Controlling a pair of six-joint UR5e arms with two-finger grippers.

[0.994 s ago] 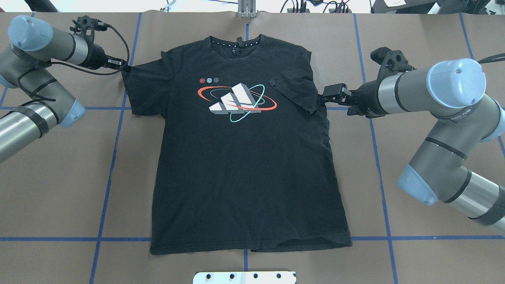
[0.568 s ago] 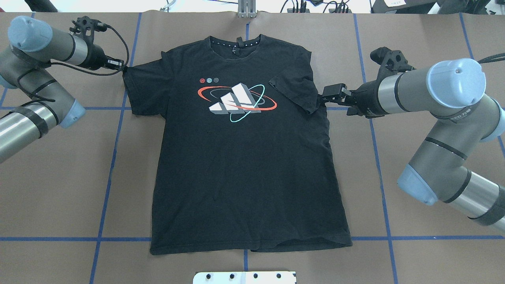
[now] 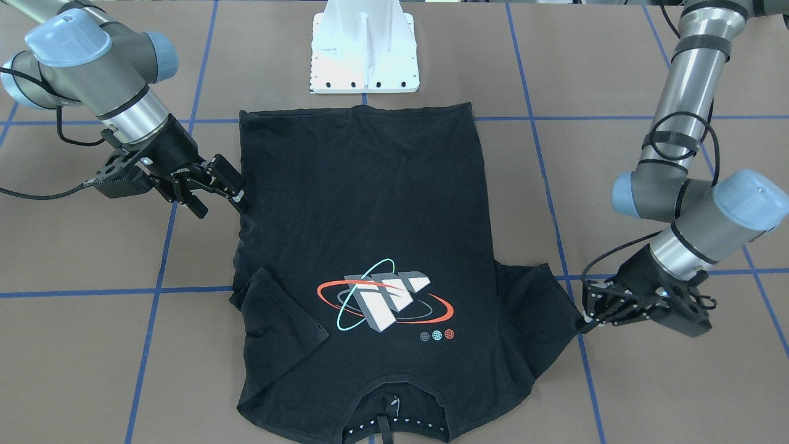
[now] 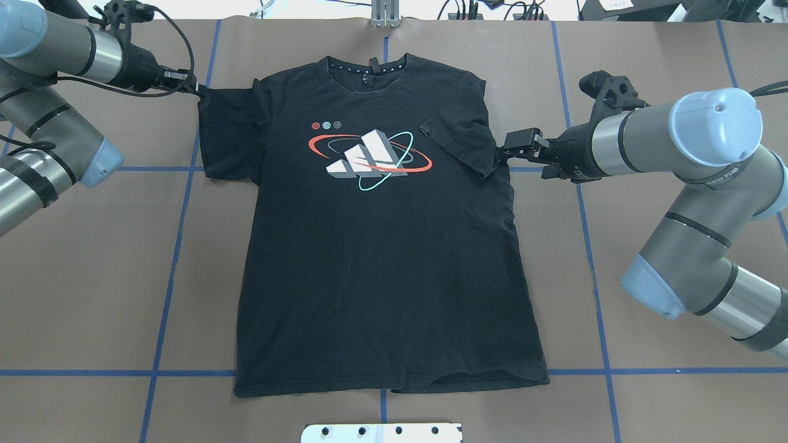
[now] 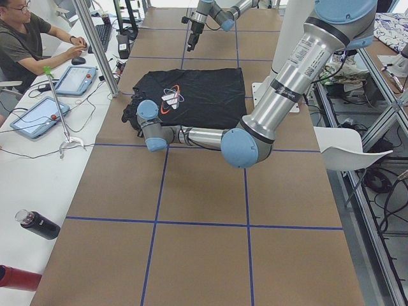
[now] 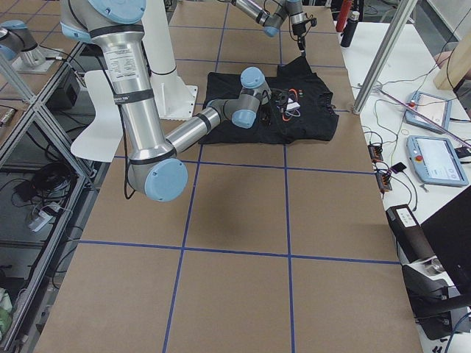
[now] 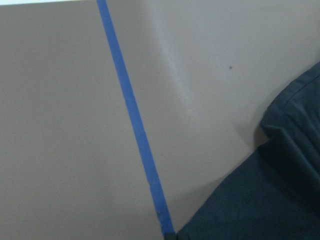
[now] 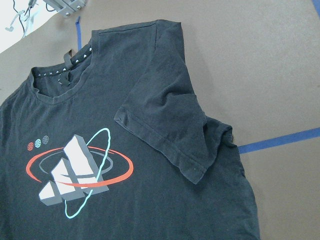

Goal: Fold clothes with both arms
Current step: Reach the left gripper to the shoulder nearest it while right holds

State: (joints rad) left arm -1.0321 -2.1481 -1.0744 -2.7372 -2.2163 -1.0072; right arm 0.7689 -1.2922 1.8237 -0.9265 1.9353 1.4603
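The black T-shirt (image 4: 381, 264) lies flat, print up, collar at the far edge; it also shows in the front view (image 3: 370, 203). Its sleeve on my right side (image 4: 462, 138) is folded inward onto the chest, seen close in the right wrist view (image 8: 170, 125). My right gripper (image 4: 503, 151) hovers at the shirt's side edge by that armpit, jaws apart and empty (image 3: 222, 206). My left gripper (image 4: 196, 91) is shut on the outer corner of the other sleeve (image 4: 228, 132), lifting it off the table. The left wrist view shows mostly table, with sleeve cloth (image 7: 270, 200) at the lower right.
The white pedestal base (image 3: 365, 49) stands just in front of the shirt's hem. Blue tape lines (image 4: 166, 246) grid the brown table. A metal post (image 4: 385, 15) and cables sit at the far edge. An operator (image 5: 25, 38) with tablets (image 5: 70, 80) sits beyond it.
My left gripper has moved up with the sleeve corner, drawing the sleeve straighter and squarer. The right arm and folded sleeve have stayed put.
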